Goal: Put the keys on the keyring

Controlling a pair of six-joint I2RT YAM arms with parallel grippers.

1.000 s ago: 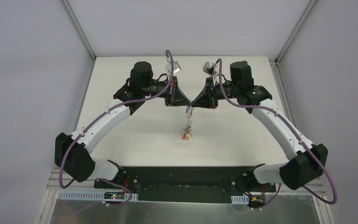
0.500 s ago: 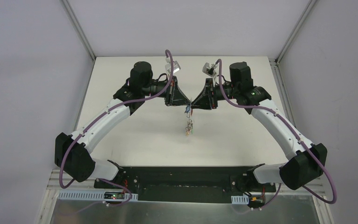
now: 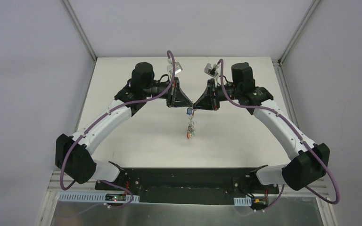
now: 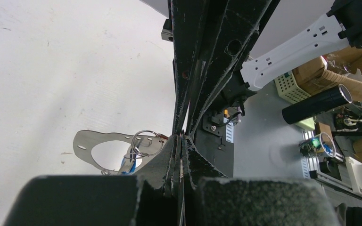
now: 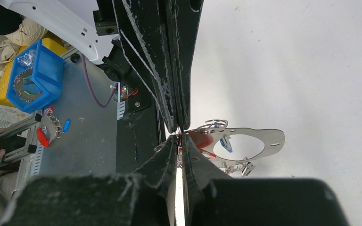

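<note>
Left gripper (image 4: 181,137): clenched tight, pads pressed flat together, tip to tip with the opposite fingers. Judged to be pinching the keyring wire, as the whole bundle hung from that very spot.
Right gripper (image 5: 179,134): nearly closed, with a sliver of light showing between the fingers. Could not tell whether anything was gripped there.
Keyring (image 3: 191,120): carried aloft over the middle of the table (image 3: 136,136), clear of its surface. Seen from overhead only as a thin line dropping from the fingertips, so loop shape not confirmed.
Silver plate (image 5: 264,137): flat, with a wide oval opening; hung just beside the fingertips in both wrist views. Part in the task not established.
Keys (image 3: 190,133): bunched at the low end of the hanging line, touching one another. Judged already threaded, so the greater part of the task counted as done. None noted lying on the table in the overhead view.
Orange-red tag (image 3: 187,137): lowest in the bundle.
Blue tag (image 3: 189,111): highest, just under the fingertips. Its key judged to be the one in hand, full seating on the ring not verified. Closing the ring and setting it down judged outstanding.
Small rings (image 4: 143,141): thin loops beside the plate, tangled in with the bundle.
</note>
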